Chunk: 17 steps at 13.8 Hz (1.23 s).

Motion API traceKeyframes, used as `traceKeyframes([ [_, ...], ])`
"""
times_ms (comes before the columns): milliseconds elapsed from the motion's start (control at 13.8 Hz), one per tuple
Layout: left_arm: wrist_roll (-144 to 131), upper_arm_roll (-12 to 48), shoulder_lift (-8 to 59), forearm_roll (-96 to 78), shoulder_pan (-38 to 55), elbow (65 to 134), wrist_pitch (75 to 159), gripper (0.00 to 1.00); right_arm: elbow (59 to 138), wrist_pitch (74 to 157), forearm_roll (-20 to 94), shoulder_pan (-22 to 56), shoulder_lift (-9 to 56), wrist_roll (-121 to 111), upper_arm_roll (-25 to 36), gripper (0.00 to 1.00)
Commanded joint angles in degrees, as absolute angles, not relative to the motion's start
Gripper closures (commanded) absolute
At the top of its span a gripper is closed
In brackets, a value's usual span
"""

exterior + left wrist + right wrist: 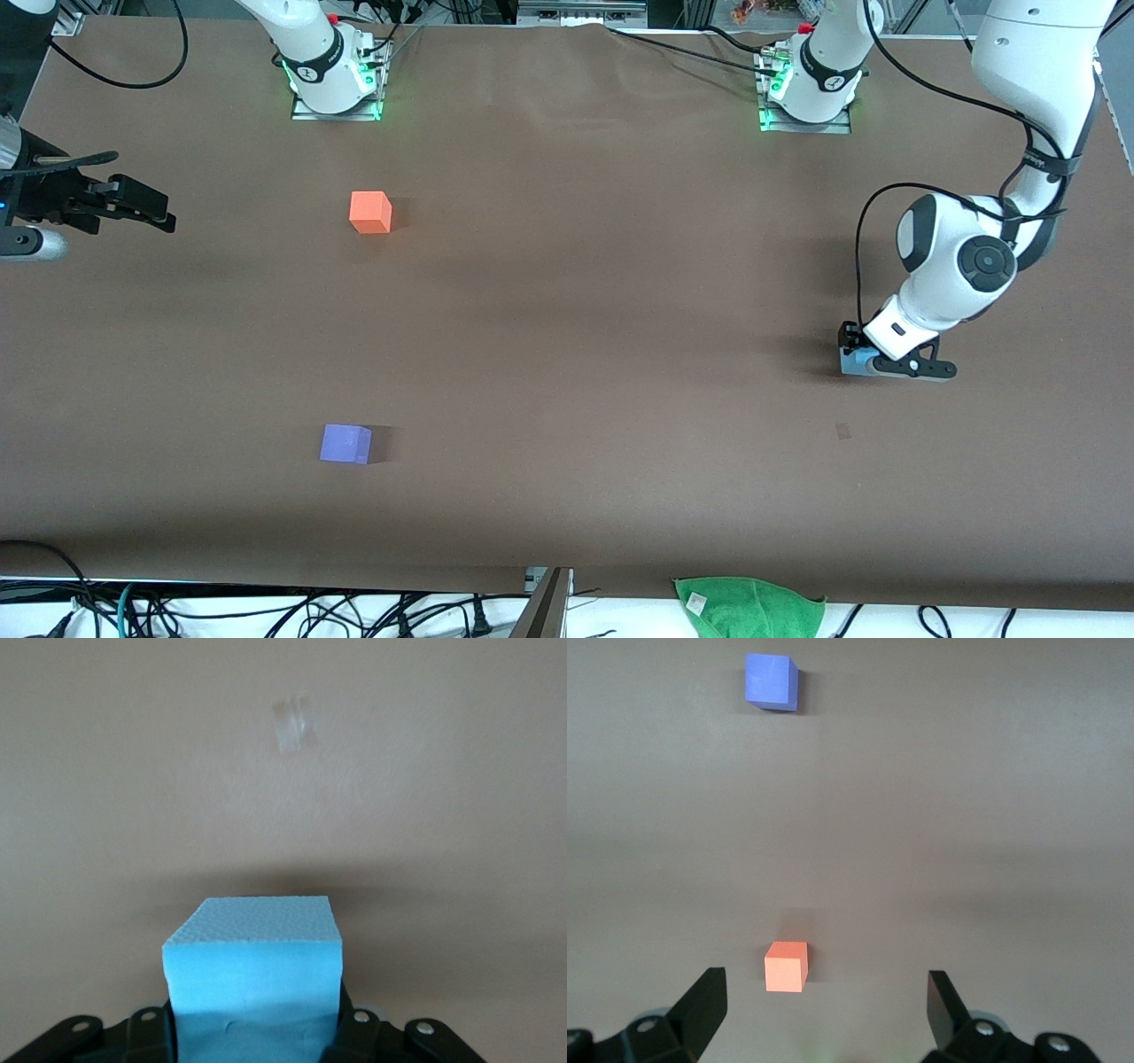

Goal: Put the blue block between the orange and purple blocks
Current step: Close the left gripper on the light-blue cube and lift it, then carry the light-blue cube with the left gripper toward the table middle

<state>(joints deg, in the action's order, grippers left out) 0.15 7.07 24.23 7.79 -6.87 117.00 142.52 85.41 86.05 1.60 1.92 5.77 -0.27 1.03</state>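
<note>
Blue block (858,361): lower right of frame, just off counter (602,310), clenched in left gripper (873,363) fingers. Right gripper (133,208): upper left, fingers released, waiting. Step: lift. Next: carry between orange (370,213) and purple (345,443) blocks.

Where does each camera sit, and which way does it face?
Front: high across the table, facing both arms' bases; left gripper shut on blue block, right gripper waits open.
Left wrist: looks past its jaws at that block.
Right wrist: looks past its jaws at orange block and purple block, shared with front.
</note>
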Motion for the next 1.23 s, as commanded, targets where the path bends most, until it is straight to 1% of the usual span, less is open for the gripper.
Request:
traceKeyframes([
  [0, -1.41, 7.21, 24.17, 8.97, -1.43, 107.88, 131.27, 0.93, 85.34, 86.22, 2.46, 1.58, 5.71, -0.70, 0.97, 0.00],
  [144, -2.54, 7.29, 25.13, 8.88, 3.92, 98.39, 119.41, 0.93, 85.34, 86.22, 2.46, 1.58, 5.97, -0.70, 1.05, 0.00],
  [217, -4.90, 7.29, 25.66, 8.44, 6.65, 96.00, 116.57, 0.93, 85.34, 86.22, 2.37, 1.58, 5.98, -0.70, 1.05, 0.00],
  [289, -7.10, 7.38, 25.66, 8.35, 9.20, 95.37, 116.11, 0.94, 85.34, 86.22, 2.37, 1.58, 6.06, -0.70, 1.05, 0.00],
  [506, -14.47, 7.38, 26.10, 7.30, 17.37, 94.32, 116.02, 0.96, 85.34, 86.22, 2.37, 1.67, 6.06, -0.70, 1.05, 0.00],
  [650, -18.61, 7.30, 30.39, 5.02, 23.52, 90.11, 116.19, 0.96, 85.34, 86.22, 2.37, 1.58, 6.06, -0.70, 1.05, 0.00],
  [795, -25.27, 7.29, 36.01, 4.83, 28.98, 83.79, 116.28, 0.95, 85.34, 86.22, 2.29, 1.67, 6.06, -0.70, 1.05, 0.00],
  [867, -28.97, 7.29, 38.30, 4.57, 31.09, 81.93, 116.45, 0.90, 85.34, 86.22, 2.29, 1.67, 6.15, -0.70, 1.05, 0.00],
  [939, -31.53, 7.38, 40.32, 2.22, 32.51, 81.57, 117.33, 0.90, 85.34, 86.22, 2.29, 1.58, 6.15, -0.70, 1.05, 0.00],
  [1084, -33.57, 7.21, 43.05, -2.36, 36.02, 81.74, 123.28, 0.91, 85.34, 86.22, 2.11, 1.67, 6.24, -0.62, 1.05, 0.00],
  [1156, -33.84, 7.21, 44.63, -2.20, 36.47, 81.74, 124.96, 0.90, 85.34, 86.31, 2.11, 1.67, 6.24, -0.62, 1.05, 0.00],
])
